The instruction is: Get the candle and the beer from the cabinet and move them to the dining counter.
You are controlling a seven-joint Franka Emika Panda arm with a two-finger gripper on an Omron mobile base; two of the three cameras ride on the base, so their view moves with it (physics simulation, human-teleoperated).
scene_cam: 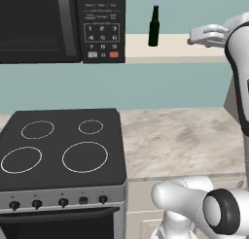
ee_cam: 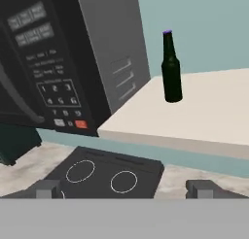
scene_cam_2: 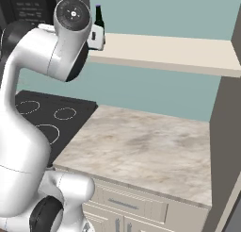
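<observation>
The beer is a dark bottle with a purple cap. It stands upright on the cream cabinet shelf, just right of the microwave. In the hand view the beer stands ahead and slightly right on the cabinet shelf. My gripper hovers at shelf height to the right of the bottle, clear of it. In the hand view the gripper is open with nothing between its fingertips. In the right base view the beer peeks out behind my arm. The candle and the dining counter are out of view.
A black microwave hangs left of the shelf. Below it sits a black stove, joined to a marbled worktop. A grey wall panel closes the right side.
</observation>
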